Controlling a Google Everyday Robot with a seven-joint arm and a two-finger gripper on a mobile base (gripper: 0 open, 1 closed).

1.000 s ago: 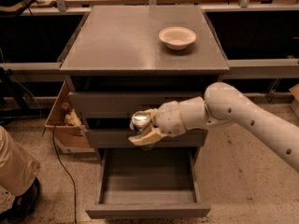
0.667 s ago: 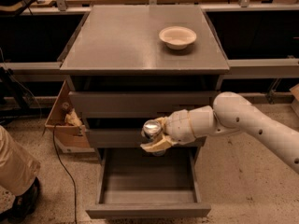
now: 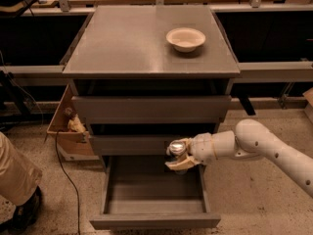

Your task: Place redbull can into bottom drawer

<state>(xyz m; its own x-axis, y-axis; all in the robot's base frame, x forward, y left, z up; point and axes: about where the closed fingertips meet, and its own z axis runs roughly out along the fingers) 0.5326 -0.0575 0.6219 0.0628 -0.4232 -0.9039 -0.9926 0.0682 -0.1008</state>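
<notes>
My gripper (image 3: pixel 180 155) comes in from the right on a white arm and is shut on the redbull can (image 3: pixel 177 148), of which mostly the silver top shows. It holds the can above the right rear part of the open bottom drawer (image 3: pixel 154 212), just in front of the middle drawer's front. The bottom drawer is pulled out and its grey tray looks bare. The can's body is mostly hidden by the fingers.
A cream bowl (image 3: pixel 185 38) sits on the grey cabinet top (image 3: pixel 132 43). The top drawer (image 3: pixel 151 109) and middle drawer (image 3: pixel 132 144) are closed. A cardboard box (image 3: pixel 68 131) and a cable lie to the left. A person's leg (image 3: pixel 17 175) is at lower left.
My gripper with the can has moved down and to the right, from in front of the middle drawer to lower over the open bottom drawer.
</notes>
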